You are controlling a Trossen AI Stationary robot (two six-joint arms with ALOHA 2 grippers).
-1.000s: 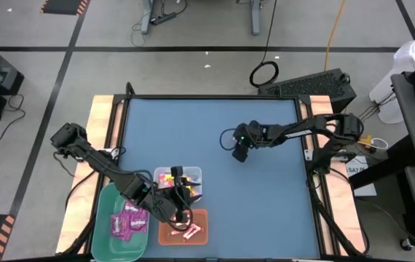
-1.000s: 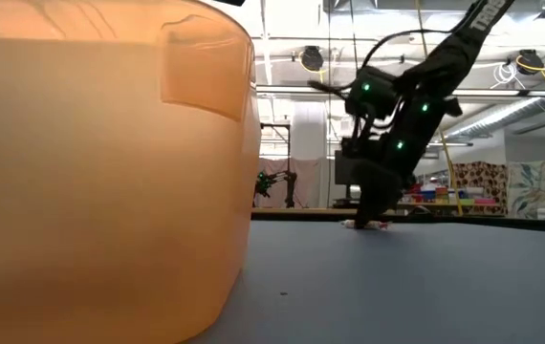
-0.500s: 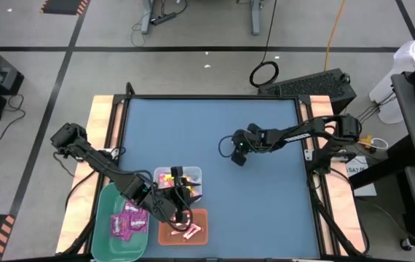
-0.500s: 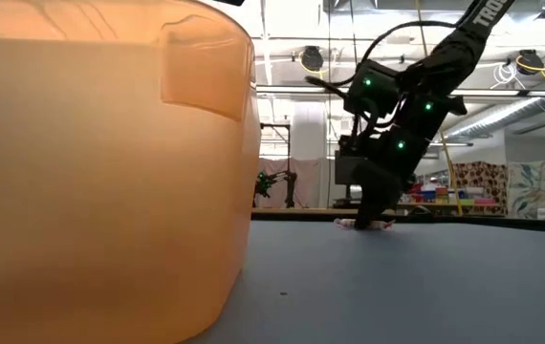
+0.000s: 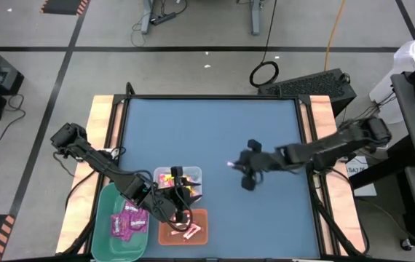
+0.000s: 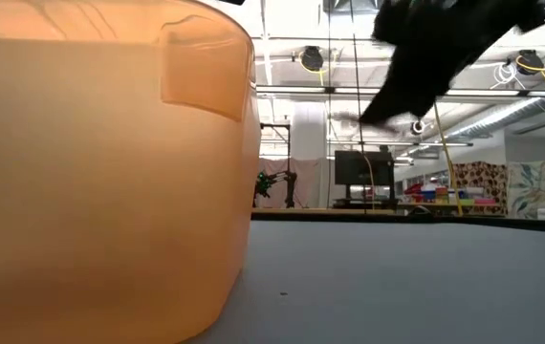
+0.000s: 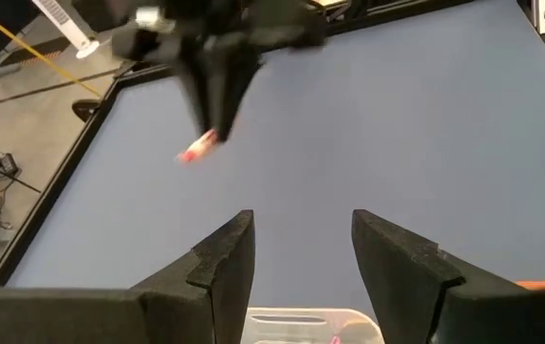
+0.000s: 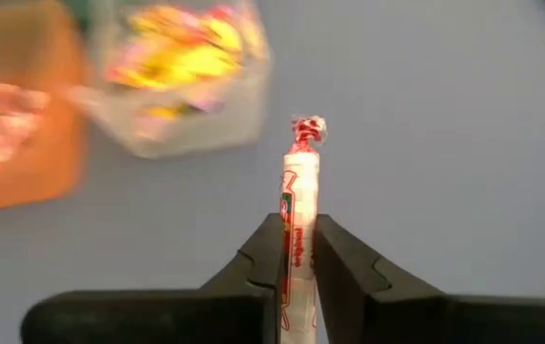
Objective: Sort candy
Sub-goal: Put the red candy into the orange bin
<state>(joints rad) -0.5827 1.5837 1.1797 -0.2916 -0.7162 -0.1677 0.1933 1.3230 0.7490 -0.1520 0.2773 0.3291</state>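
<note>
So the blue counter (image 5: 207, 131) took up about a quarter of the overhead shot, with nothing loose left on the open part that I could see. All three bins sat bunched right under the left fingers (image 7: 296, 258): green bin (image 5: 109, 240) with the magenta packets (image 5: 129, 220), orange bin (image 5: 194, 218) with a few pink-and-white sticks (image 5: 193, 233), and the clear bin (image 5: 195, 175) holding the yellow packets (image 8: 182, 33). The left fingers were parked over those bins, spread fairly wide with nothing between them. The right fingers (image 8: 298, 263) were up off the counter, out over the middle, pinched tight on one pink-and-white stick (image 8: 300, 210), which stood straight out past the fingertips with its twisted end free. Looked to me like the carry step: stick already picked, not yet dropped. Next move would need swinging it over toward the orange bin, which sat well ahead of the right fingers and off to one side, then letting go above it without bumping the left arm hovering there. Room behind was a workshop with monitors, shelving, hanging cables and ceiling lights.
</note>
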